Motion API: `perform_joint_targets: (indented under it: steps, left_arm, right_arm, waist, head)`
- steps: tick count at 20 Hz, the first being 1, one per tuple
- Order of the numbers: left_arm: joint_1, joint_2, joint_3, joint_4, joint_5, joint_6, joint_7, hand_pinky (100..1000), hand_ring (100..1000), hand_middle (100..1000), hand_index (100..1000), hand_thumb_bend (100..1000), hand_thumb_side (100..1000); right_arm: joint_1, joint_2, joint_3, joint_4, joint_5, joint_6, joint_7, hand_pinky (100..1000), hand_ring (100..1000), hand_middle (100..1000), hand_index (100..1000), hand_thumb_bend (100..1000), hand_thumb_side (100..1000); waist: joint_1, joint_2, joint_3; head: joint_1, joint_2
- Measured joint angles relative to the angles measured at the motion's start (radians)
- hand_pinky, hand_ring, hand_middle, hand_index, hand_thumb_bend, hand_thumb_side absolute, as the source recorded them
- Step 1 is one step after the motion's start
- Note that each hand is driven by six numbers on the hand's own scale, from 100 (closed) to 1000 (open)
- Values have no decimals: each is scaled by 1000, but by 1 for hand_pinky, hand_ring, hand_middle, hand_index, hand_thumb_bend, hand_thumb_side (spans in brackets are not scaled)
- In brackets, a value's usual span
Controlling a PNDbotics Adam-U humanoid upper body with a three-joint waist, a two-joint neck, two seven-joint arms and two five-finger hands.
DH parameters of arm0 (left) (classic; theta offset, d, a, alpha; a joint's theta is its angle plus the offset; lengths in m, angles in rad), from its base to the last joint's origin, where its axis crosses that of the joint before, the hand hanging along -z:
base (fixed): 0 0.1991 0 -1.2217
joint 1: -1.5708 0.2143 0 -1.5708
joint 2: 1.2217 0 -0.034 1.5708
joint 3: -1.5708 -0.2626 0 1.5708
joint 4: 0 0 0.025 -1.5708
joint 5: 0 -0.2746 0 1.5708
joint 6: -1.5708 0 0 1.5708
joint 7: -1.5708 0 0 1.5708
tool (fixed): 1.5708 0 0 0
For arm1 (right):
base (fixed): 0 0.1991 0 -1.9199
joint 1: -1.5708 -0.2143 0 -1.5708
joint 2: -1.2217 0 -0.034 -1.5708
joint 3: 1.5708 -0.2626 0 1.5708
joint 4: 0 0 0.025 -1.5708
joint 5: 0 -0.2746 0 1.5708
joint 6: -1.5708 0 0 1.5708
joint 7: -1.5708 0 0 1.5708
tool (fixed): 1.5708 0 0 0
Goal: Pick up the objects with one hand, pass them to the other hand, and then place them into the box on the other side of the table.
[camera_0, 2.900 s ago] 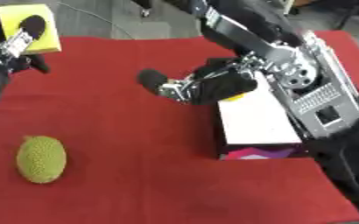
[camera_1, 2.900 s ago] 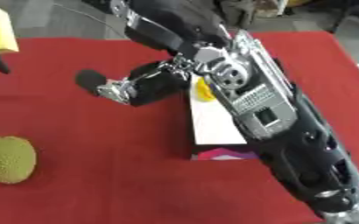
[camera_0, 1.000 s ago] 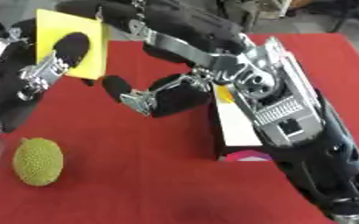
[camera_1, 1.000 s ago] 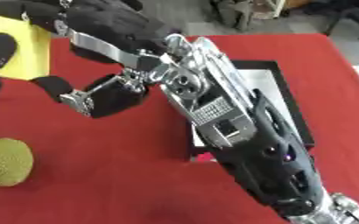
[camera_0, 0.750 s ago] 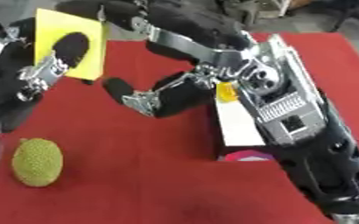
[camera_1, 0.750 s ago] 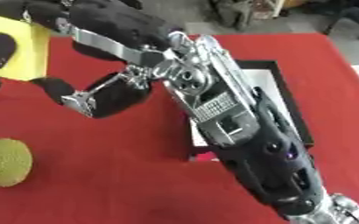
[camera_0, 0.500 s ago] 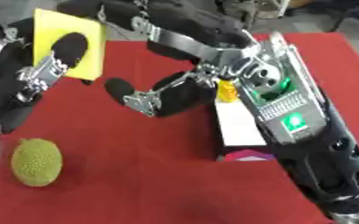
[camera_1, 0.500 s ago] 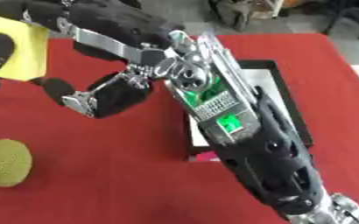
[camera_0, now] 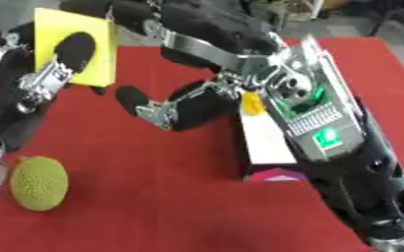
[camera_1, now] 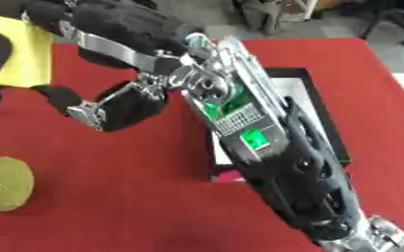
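A flat yellow block [camera_0: 98, 64] is held upright at the upper left. My left hand [camera_0: 35, 87] is shut on it, thumb [camera_0: 73, 48] pressed across its face. My right hand [camera_0: 197, 105] reaches in from the right, open, its thumb [camera_0: 135, 96] spread below the block and its fingers [camera_0: 133, 14] up by the block's top right edge; I cannot tell whether they touch it. A green bumpy round fruit [camera_0: 38, 183] lies on the red cloth at the lower left. The box [camera_1: 322, 101], black-rimmed with a white inside and a magenta side, sits under my right forearm.
A red cloth [camera_0: 153, 206] covers the table. A small yellow thing [camera_0: 252, 102] lies at the box's far-left corner. My right forearm [camera_0: 326, 133], with green lights on, crosses over most of the box. Grey floor shows beyond the far table edge.
The left hand has brought the yellow block in from the far left corner. The right hand has swung left to meet it. Green lights have come on along the right forearm.
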Motion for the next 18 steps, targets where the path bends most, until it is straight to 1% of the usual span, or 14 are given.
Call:
perform_joint_targets:
  steps: [8,9,14,18]
  left_arm:
    - [-1,-24,-10,5,0,-3,30,467,419,237,606,100,413]
    - [-1,-27,-12,5,-1,-3,33,467,419,237,607,100,429]
    - [-3,-38,-25,5,-7,4,34,467,422,238,612,100,458]
    - [-5,-40,-39,5,-11,17,23,467,427,239,615,100,463]
  right_arm:
    - [1,10,3,0,6,35,-10,1000,1000,895,1000,100,100]
    - [1,10,3,-1,4,38,-11,1000,1000,895,1000,100,100]
    - [9,4,3,-5,-5,53,-16,1000,1000,888,1000,100,100]
    - [10,4,7,-5,-8,75,-19,1000,1000,875,994,100,100]
  waist:
    - [-2,0,1]
    - [-2,0,1]
    - [-1,0,1]
    - [-1,1,1]
  head:
    - [-2,0]
    - [-2,0]
    - [-3,0]
    - [-3,0]
